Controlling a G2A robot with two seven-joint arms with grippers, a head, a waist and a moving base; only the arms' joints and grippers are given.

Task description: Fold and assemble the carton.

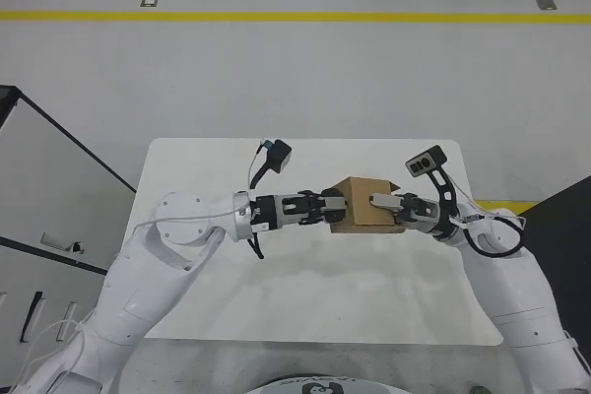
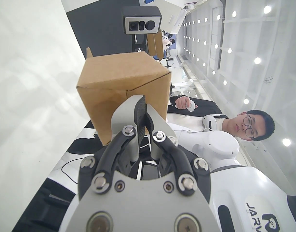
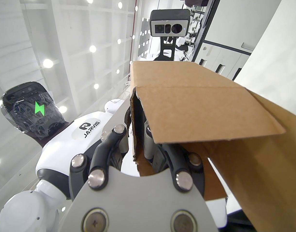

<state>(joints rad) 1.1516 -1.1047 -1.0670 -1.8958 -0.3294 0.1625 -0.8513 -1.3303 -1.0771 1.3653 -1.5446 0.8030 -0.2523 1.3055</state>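
Observation:
A brown carton (image 1: 360, 200) hangs above the middle of the white table (image 1: 276, 295), held up between my two arms. My right gripper (image 1: 379, 201) comes in from the right and is shut on the carton; one carton (image 3: 186, 102) wall runs between its fingers (image 3: 149, 141), and a loose flap (image 3: 210, 124) sticks out beside my right gripper (image 3: 135, 135). My left gripper (image 1: 335, 207) meets the carton's left side. Its fingertips are shut together against the carton (image 2: 119, 73) face, and no cardboard shows between the pads of my left gripper (image 2: 142, 103).
The table's front half lies bare below the arms, its edges close on the left and right. A black-framed white cabinet (image 1: 39, 187) stands left of the table. A dark panel (image 1: 576, 222) stands to the right.

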